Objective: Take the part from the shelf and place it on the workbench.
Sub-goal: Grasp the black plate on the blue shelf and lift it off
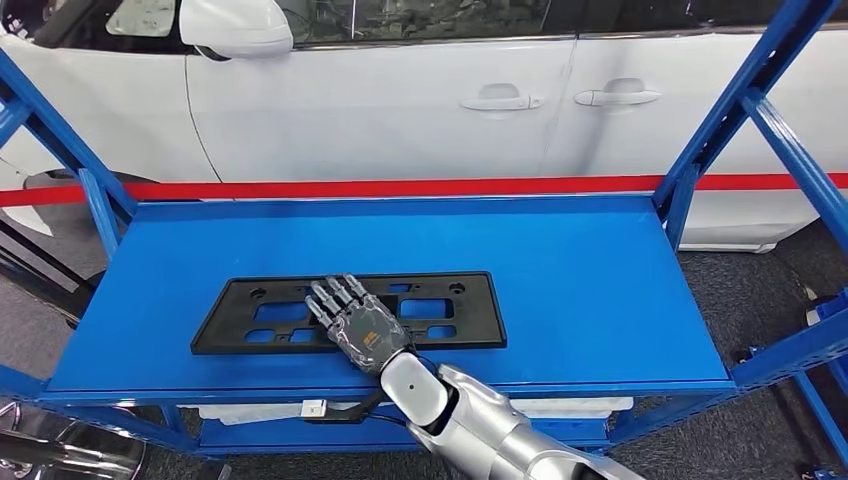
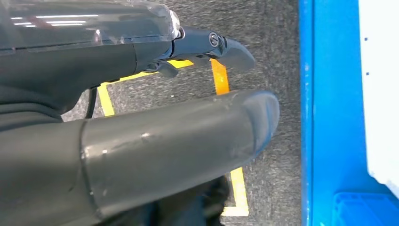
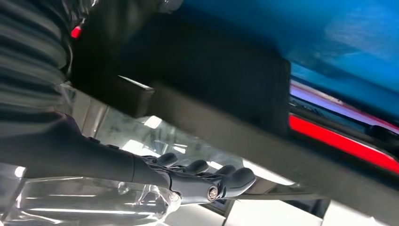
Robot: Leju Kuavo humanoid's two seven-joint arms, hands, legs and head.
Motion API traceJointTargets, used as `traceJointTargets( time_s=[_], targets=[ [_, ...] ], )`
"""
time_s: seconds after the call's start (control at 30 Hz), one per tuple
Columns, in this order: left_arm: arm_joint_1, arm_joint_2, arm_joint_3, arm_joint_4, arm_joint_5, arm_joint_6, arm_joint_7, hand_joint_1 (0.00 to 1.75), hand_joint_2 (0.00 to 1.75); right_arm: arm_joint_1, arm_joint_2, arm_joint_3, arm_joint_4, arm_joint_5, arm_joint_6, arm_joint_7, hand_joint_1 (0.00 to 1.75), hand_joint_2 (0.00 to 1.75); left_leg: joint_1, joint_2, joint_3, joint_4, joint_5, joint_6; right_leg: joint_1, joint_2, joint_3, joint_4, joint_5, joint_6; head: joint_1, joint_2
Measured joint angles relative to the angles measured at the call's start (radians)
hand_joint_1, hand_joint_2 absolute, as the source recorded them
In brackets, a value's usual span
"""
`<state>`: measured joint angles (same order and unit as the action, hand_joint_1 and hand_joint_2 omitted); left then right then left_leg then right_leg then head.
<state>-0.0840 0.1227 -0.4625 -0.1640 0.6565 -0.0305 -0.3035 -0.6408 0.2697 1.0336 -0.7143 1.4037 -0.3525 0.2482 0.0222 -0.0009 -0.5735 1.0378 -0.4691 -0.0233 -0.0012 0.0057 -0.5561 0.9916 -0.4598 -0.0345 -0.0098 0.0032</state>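
A flat black plastic plate with rectangular cut-outs and small round holes [image 1: 350, 312] was held lengthwise above the blue metal shelf [image 1: 580, 290], toward its near edge and left of centre. Held in the air with its long side along the front edge, it was within easy reach from the near side.

The right robot hand [image 1: 355, 325] reached in from the near edge on its silver arm [image 1: 480, 420] and lay palm-down over the middle of the plate, fingers [image 1: 335, 295] stretched out toward the far side. In the right wrist view the dark fingertips [image 3: 235, 178] extended forward with the plate's dark body [image 3: 211, 89] close against them. The fingers looked straight and spread instead of curled, but the hand was already holding the plate; whether the thumb had hooked under the near edge could not be told. The flat palm stayed over the part as the hand carried it.

The left robot hand [image 2: 141, 141] hung beside the shelf over dark carpet with yellow floor tape [image 2: 221, 77]. Its thick grey thumb [image 2: 188, 136] and a dark finger [image 2: 226, 47] were apart with nothing between them, so it appeared open and idle.

Beyond the shelf stood a white car [image 1: 400, 100] with a red stripe [image 1: 400, 187] across its lower doors. The plate was already lifted off the shelf, but the carry to the bench was not yet done.
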Motion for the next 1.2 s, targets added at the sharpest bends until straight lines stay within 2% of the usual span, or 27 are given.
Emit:
traceJointTargets(
  time_s=[0.03,0.07,0.1,0.17,0.2,0.23,0.3,0.33,0.37,0.4,0.47,0.5,0.53,0.57,0.63,0.7,0.73,0.8,0.83,0.87,0.9,0.93,1.0,1.03,1.07,1.17,1.2],
  targets=[
    [-0.002,0.001,-0.001,0.000,0.000,0.000,0.001,0.00,0.00,-0.007,0.006,0.000,0.014,0.000,0.000,0.002,0.00,1.75,-0.001,-0.001,0.020,-0.039,0.009,0.005,0.002,0.001,0.000,0.003,-0.002,0.005,0.000,0.000],
    [-0.004,0.001,-0.003,0.000,0.000,0.000,0.001,0.00,0.00,-0.013,0.011,0.000,0.027,0.001,0.000,0.002,0.00,1.75,-0.003,-0.002,0.026,-0.051,0.007,0.010,0.004,0.002,0.000,0.003,-0.002,0.009,0.000,0.000],
    [-0.004,0.001,-0.006,0.000,0.000,0.000,0.002,0.00,0.00,-0.019,0.015,0.000,0.038,0.001,0.000,0.002,0.16,1.75,-0.004,-0.003,0.026,-0.052,0.010,0.017,0.005,0.003,0.000,0.003,-0.001,0.013,0.000,0.000],
    [-0.005,0.001,-0.009,0.000,0.000,0.000,0.002,0.00,0.00,-0.028,0.020,0.001,0.056,0.001,0.000,0.002,0.96,1.75,-0.001,-0.001,0.026,-0.055,0.016,0.028,0.004,0.004,-0.004,0.012,-0.009,0.023,0.000,0.000],
    [-0.006,0.001,-0.011,0.000,-0.001,0.000,0.002,0.00,0.00,-0.032,0.021,0.001,0.064,-0.001,0.003,0.004,1.39,1.75,0.000,0.001,0.025,-0.057,0.019,0.034,0.003,0.003,-0.015,0.039,-0.029,0.028,0.000,0.000],
    [-0.007,0.001,-0.012,0.000,-0.001,0.000,0.003,0.00,0.00,-0.034,0.022,0.001,0.072,-0.006,0.008,0.010,1.65,1.75,0.001,0.003,0.024,-0.058,0.022,0.039,0.000,0.002,-0.035,0.086,-0.059,0.034,0.000,0.000],
    [-0.007,0.001,-0.013,0.000,-0.002,0.000,0.004,0.00,0.00,-0.040,0.024,-0.004,0.091,-0.029,0.029,0.025,1.69,1.75,0.000,0.006,0.018,-0.057,0.024,0.044,-0.003,0.000,-0.097,0.223,-0.131,0.041,0.000,0.000],
    [-0.006,0.002,-0.013,0.000,-0.002,-0.001,0.005,0.00,0.00,-0.045,0.026,-0.009,0.102,-0.044,0.042,0.031,1.69,1.75,0.000,0.007,0.016,-0.057,0.025,0.045,-0.004,0.000,-0.122,0.278,-0.150,0.043,0.000,0.000],
    [-0.006,0.002,-0.013,0.000,-0.002,-0.001,0.005,0.00,0.00,-0.052,0.029,-0.016,0.114,-0.058,0.055,0.033,1.69,1.75,0.000,0.008,0.015,-0.057,0.025,0.045,-0.004,0.000,-0.131,0.300,-0.150,0.042,0.000,0.000],
    [-0.007,0.003,-0.013,0.000,-0.002,-0.003,0.005,0.00,0.00,-0.059,0.031,-0.024,0.125,-0.070,0.065,0.033,1.70,1.75,0.000,0.008,0.015,-0.056,0.026,0.044,-0.005,0.000,-0.119,0.280,-0.130,0.040,0.000,0.000],
    [-0.008,0.003,-0.013,0.000,-0.001,-0.009,0.005,0.00,0.00,-0.075,0.036,-0.043,0.144,-0.092,0.083,0.034,1.71,1.75,-0.001,0.007,0.016,-0.057,0.028,0.041,-0.001,0.000,-0.045,0.144,-0.063,0.027,0.000,0.000],
    [-0.008,0.003,-0.013,0.000,-0.001,-0.012,0.004,0.00,0.00,-0.082,0.037,-0.054,0.152,-0.101,0.090,0.035,1.71,1.75,-0.002,0.005,0.015,-0.056,0.030,0.037,0.002,-0.001,-0.009,0.074,-0.038,0.019,0.000,0.000],
    [-0.008,0.003,-0.013,0.000,-0.001,-0.016,0.003,0.00,0.00,-0.088,0.038,-0.064,0.160,-0.108,0.096,0.036,1.71,1.75,-0.002,0.003,0.014,-0.056,0.032,0.033,0.006,-0.002,0.015,0.024,-0.024,0.013,0.000,0.000],
    [-0.008,0.003,-0.013,0.000,-0.001,-0.017,0.002,0.00,0.00,-0.092,0.039,-0.073,0.167,-0.112,0.099,0.037,1.71,1.75,-0.001,0.002,0.012,-0.057,0.034,0.027,0.010,-0.002,0.023,0.002,-0.020,0.008,0.000,0.000],
    [-0.008,0.005,-0.013,0.000,0.001,-0.018,0.001,0.00,0.00,-0.097,0.039,-0.089,0.179,-0.116,0.101,0.038,1.71,1.75,-0.001,0.002,0.010,-0.060,0.038,0.015,0.010,-0.003,0.020,-0.006,-0.014,0.003,0.000,0.000],
    [-0.008,0.007,-0.013,0.000,0.002,-0.019,0.000,0.00,0.00,-0.102,0.041,-0.102,0.188,-0.120,0.101,0.039,1.71,1.75,-0.001,0.002,-0.001,-0.039,0.020,0.005,0.004,-0.003,0.022,-0.019,-0.003,-0.006,0.000,0.000],
    [-0.009,0.009,-0.013,0.000,0.002,-0.019,0.000,0.00,0.00,-0.104,0.043,-0.109,0.193,-0.124,0.102,0.040,1.72,1.75,0.000,0.002,-0.018,0.000,-0.006,0.001,0.001,-0.005,0.023,-0.024,0.003,-0.010,0.000,0.000],
    [-0.008,0.011,-0.013,0.000,0.002,-0.020,0.000,0.00,0.00,-0.105,0.044,-0.124,0.203,-0.131,0.101,0.041,1.74,1.75,0.001,0.001,-0.077,0.130,-0.074,-0.006,0.003,-0.007,0.020,-0.025,0.005,-0.014,0.000,0.000],
    [-0.006,0.011,-0.013,0.000,0.002,-0.021,0.000,0.00,0.00,-0.105,0.044,-0.131,0.208,-0.134,0.100,0.041,1.75,1.75,0.001,0.001,-0.104,0.190,-0.095,-0.010,0.004,-0.008,0.018,-0.023,0.005,-0.015,0.000,0.000],
    [-0.005,0.012,-0.013,0.000,0.002,-0.023,0.000,0.00,0.00,-0.105,0.044,-0.137,0.213,-0.136,0.098,0.041,1.75,1.75,0.001,0.001,-0.118,0.221,-0.099,-0.012,0.005,-0.009,0.017,-0.020,0.003,-0.015,0.000,0.000],
    [-0.003,0.013,-0.013,0.000,0.002,-0.028,-0.001,0.00,0.00,-0.105,0.043,-0.144,0.216,-0.140,0.095,0.040,1.75,1.75,0.001,0.002,-0.113,0.211,-0.082,-0.013,0.006,-0.009,0.016,-0.017,0.001,-0.015,0.000,0.000],
    [-0.003,0.015,-0.013,0.000,0.002,-0.033,-0.002,0.00,0.00,-0.106,0.043,-0.152,0.217,-0.145,0.092,0.039,1.75,1.75,0.001,0.002,-0.090,0.165,-0.051,-0.013,0.005,-0.009,0.016,-0.014,-0.001,-0.013,0.000,0.000],
    [-0.003,0.018,-0.013,0.000,0.004,-0.047,-0.010,0.00,0.00,-0.107,0.043,-0.169,0.218,-0.163,0.087,0.036,1.75,1.75,0.000,0.002,-0.021,0.027,0.007,-0.009,0.007,-0.009,0.016,-0.004,-0.008,-0.007,0.000,0.000],
    [-0.003,0.019,-0.013,0.000,0.004,-0.055,-0.015,0.00,0.00,-0.109,0.043,-0.180,0.218,-0.177,0.086,0.034,1.75,1.75,-0.002,0.001,0.002,-0.019,0.020,-0.004,0.009,-0.008,0.014,-0.001,-0.010,-0.002,0.000,0.000],
    [-0.002,0.020,-0.013,0.000,0.005,-0.063,-0.022,0.00,0.00,-0.110,0.042,-0.192,0.218,-0.194,0.084,0.030,1.75,1.75,-0.003,0.001,0.015,-0.045,0.022,0.002,0.011,-0.007,0.013,0.001,-0.012,0.002,0.000,0.000],
    [0.006,0.022,-0.012,0.000,0.007,-0.085,-0.050,0.00,0.00,-0.114,0.034,-0.240,0.217,-0.277,0.088,-0.006,1.75,1.75,-0.002,0.001,0.018,-0.053,0.023,0.022,0.012,-0.006,0.012,0.004,-0.015,0.013,0.000,0.000],
    [0.009,0.023,-0.012,0.000,0.007,-0.091,-0.059,0.00,0.00,-0.116,0.030,-0.261,0.215,-0.312,0.094,-0.025,1.75,1.75,0.000,0.002,0.019,-0.055,0.024,0.029,0.011,-0.006,0.007,0.020,-0.028,0.018,0.000,0.000]
  ],
)
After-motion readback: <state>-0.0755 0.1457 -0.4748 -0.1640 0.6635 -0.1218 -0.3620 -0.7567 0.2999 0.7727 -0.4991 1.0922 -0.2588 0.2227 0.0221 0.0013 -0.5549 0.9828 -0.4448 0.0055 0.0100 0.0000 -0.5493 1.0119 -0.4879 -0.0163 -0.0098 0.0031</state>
